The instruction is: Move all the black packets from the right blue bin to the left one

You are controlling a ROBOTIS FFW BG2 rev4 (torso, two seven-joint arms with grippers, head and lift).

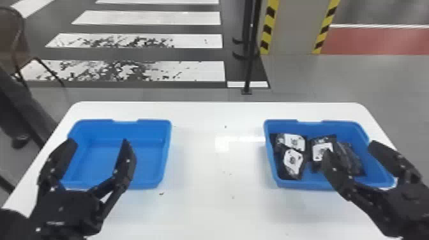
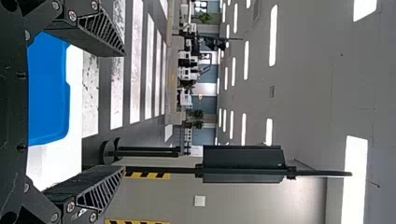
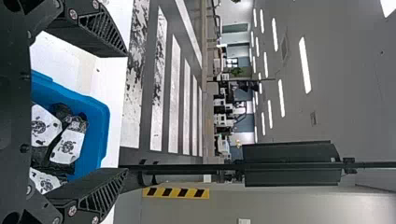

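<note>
In the head view my left gripper (image 1: 97, 145) stands open above the near part of the left blue bin (image 1: 167, 153), which holds nothing. My right gripper (image 1: 348, 150) is open over the right side of the right blue bin (image 1: 271, 169). Several black packets with white labels lie in that bin, among them one packet (image 1: 292, 162) at its left; the right fingers partly cover others. In the left wrist view the left gripper (image 2: 123, 112) has nothing between its fingers, with the left bin (image 2: 46, 93) beyond. The right wrist view has the right gripper (image 3: 126, 112) open and packets (image 3: 67, 147) in the bin.
Both bins stand on a white table (image 1: 217, 166), with a wide stretch of tabletop between them. Behind the table rises a black pole (image 1: 250, 63) on the floor. A chair (image 1: 16, 41) and a person's leg are at the far left.
</note>
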